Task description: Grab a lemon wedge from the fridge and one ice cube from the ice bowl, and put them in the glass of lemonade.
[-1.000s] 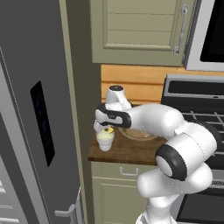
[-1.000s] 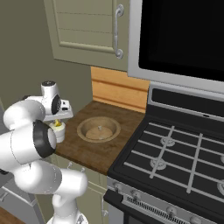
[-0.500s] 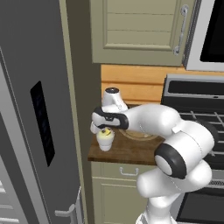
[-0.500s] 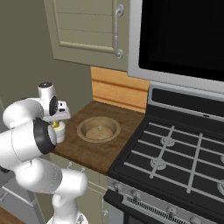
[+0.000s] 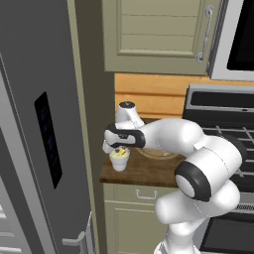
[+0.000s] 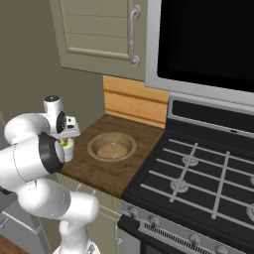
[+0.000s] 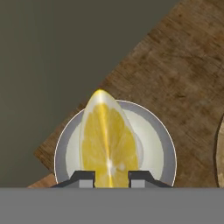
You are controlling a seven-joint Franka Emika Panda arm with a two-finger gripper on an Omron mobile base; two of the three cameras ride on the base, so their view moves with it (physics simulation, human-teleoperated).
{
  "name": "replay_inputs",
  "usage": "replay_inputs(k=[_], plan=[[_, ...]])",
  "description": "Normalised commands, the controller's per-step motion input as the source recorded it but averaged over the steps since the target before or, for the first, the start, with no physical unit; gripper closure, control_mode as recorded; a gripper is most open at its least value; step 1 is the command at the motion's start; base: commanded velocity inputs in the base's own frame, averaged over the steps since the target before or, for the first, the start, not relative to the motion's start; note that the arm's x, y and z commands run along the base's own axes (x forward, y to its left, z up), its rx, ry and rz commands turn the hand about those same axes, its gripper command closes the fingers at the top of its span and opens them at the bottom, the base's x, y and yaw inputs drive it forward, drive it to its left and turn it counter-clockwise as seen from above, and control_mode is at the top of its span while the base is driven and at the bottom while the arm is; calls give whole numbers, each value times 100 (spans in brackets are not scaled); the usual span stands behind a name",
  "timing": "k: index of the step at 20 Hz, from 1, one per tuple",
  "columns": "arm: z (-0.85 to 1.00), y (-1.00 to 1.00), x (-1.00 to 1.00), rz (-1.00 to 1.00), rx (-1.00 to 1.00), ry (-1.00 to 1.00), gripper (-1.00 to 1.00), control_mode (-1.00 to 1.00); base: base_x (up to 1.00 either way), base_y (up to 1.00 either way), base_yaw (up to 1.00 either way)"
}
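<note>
Fridge (image 5: 34, 139) far left, a door open. Next to it the wooden counter (image 5: 144, 171), and at its left end the glass of lemonade (image 5: 119, 158), close to the corner.

Gripper (image 5: 119, 149) sits directly over the glass, pointing down. Over the last second the hand has dropped slightly, staying over the glass. Bowl and glass haven't budged.

Hand view: lemon wedge (image 7: 108, 140) pinched between the two fingertips (image 7: 86, 177), cut face toward the camera, hanging inside the glass rim (image 7: 168, 144) and roughly centred on it. So jaws are clamped on the wedge, not let go yet. Can't tell if the wedge tip already touches the liquid.

Right of the glass, just beside it: ice bowl (image 6: 112, 147). Something small in its middle, too small to say it's a cube. Stove (image 6: 198, 183) further right.

My read: wedge leg is nearly done, just needs the release. Alignment looks fine for a drop. Ice cube step not started, bowl is a short reach away
</note>
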Motion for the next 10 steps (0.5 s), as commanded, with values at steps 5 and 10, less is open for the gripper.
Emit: replay_inputs(k=[5,10], plan=[[0,0,0,0,0,0,-100,-100,0,0,0],[8,0,-13,0,0,0,-100,-100,0,0,0]])
